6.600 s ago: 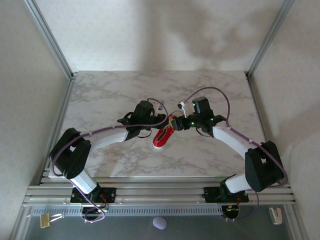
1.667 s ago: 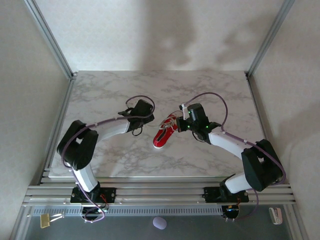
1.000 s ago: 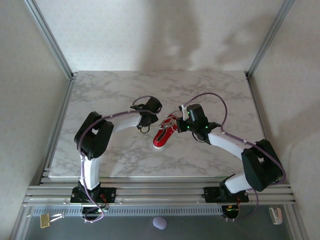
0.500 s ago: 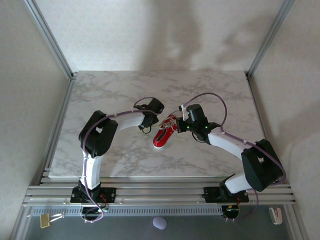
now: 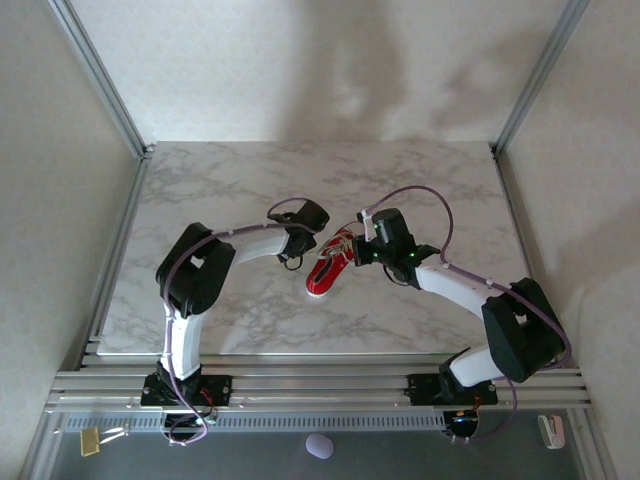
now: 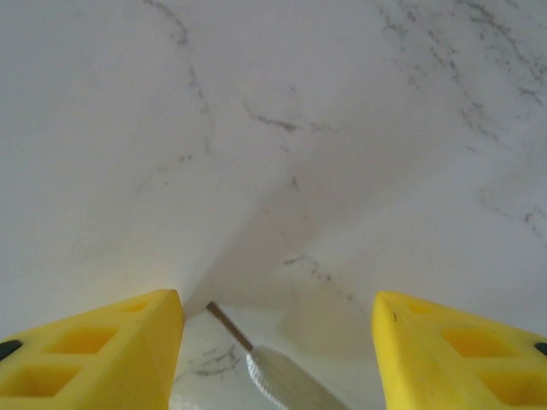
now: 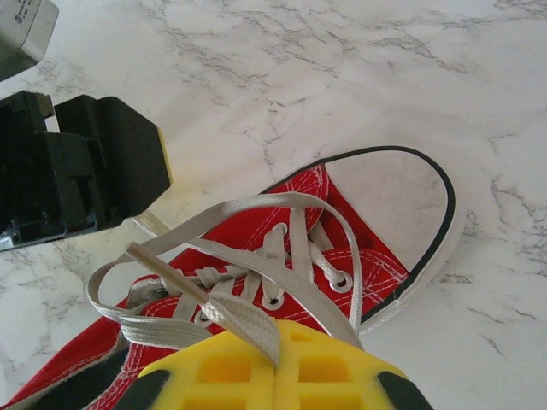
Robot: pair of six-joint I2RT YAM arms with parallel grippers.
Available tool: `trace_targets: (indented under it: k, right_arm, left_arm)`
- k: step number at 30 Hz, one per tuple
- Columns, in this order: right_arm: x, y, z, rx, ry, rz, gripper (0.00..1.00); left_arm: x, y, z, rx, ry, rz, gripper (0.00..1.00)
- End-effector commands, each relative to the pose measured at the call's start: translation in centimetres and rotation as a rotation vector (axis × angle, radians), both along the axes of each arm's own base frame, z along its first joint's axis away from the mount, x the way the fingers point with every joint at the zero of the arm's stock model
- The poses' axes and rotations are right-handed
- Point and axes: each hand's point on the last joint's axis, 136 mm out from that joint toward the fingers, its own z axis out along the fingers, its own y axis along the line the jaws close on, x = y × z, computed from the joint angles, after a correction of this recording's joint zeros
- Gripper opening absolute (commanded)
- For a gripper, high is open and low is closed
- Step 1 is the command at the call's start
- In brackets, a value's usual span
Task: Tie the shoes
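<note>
Mid-table on the veined marble top [image 5: 420, 180] lies one red canvas sneaker [image 7: 376, 260] with flat white laces [image 7: 248, 205], the right gripper [image 7: 275, 363] pinched tight on one lace, the left gripper [image 6: 278, 329] gaping wide, holding nothing

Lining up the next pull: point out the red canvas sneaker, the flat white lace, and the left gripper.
red canvas sneaker [image 7: 389, 201], right wrist view, white rubber toe cap.
white lace [image 7: 244, 318], right wrist view, flat stretch near its pinched end.
left gripper [image 6: 278, 337], left wrist view, midway between yellow fingertips.
</note>
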Motion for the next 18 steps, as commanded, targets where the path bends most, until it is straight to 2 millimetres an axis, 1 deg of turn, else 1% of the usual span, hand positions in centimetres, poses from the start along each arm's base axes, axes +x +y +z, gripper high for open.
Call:
trace_targets:
  k: [1, 6, 8, 12, 18]
  right_arm:
    - [0.2, 0.0, -0.3, -0.014, 0.009, -0.016, 0.0]
    - [0.2, 0.0, -0.4, -0.016, 0.011, -0.017, 0.0]
    - [0.2, 0.0, -0.5, -0.02, 0.013, -0.016, 0.0]
    - [0.2, 0.0, -0.4, -0.018, 0.013, -0.017, 0.0]
    - [0.2, 0.0, -0.2, -0.018, 0.01, -0.017, 0.0]
  left_arm:
    - [-1.9, -0.2, 0.3, -0.013, 0.035, 0.006, 0.61]
    - [-2.1, -0.7, 1.0, -0.026, 0.021, 0.001, 0.61]
    - [-2.0, -0.7, 0.7, -0.02, 0.023, 0.0, 0.61]
    - [-1.7, -0.7, -0.4, 0.001, 0.043, -0.007, 0.59]
    - [-1.7, 0.1, -2.6, 0.052, 0.075, -0.001, 0.5]
